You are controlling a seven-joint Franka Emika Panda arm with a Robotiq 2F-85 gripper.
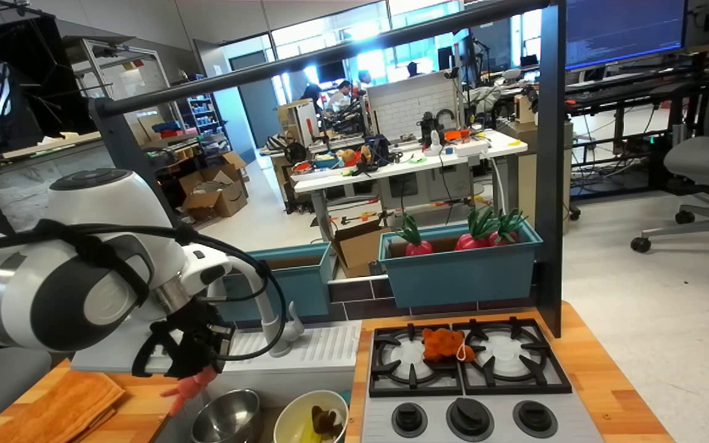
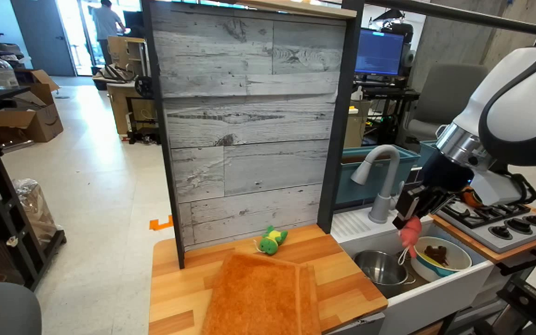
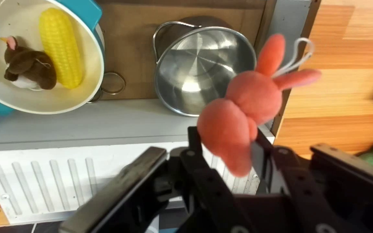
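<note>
My gripper (image 3: 227,142) is letting go of a pink plush bunny (image 3: 254,95), with one finger on each side of its body. The bunny's ears and white loop point away from the fingers in the wrist view. In both exterior views the bunny (image 1: 188,389) (image 2: 410,233) hangs from the gripper (image 2: 405,223) above the sink. A steel pot (image 3: 206,74) (image 2: 379,269) lies below it in the sink. Beside the pot is a cream pot with teal handles (image 3: 91,97) (image 2: 463,258). It holds a yellow corn (image 3: 61,48) and a brown plush toy (image 3: 32,66).
A grey faucet (image 2: 383,204) stands behind the sink. The stove (image 1: 471,394) carries an orange plush (image 1: 444,344). An orange towel (image 2: 258,298) and a green plush (image 2: 271,242) lie on the wooden counter (image 2: 184,298). A planter (image 1: 462,274) with radishes hangs behind the stove.
</note>
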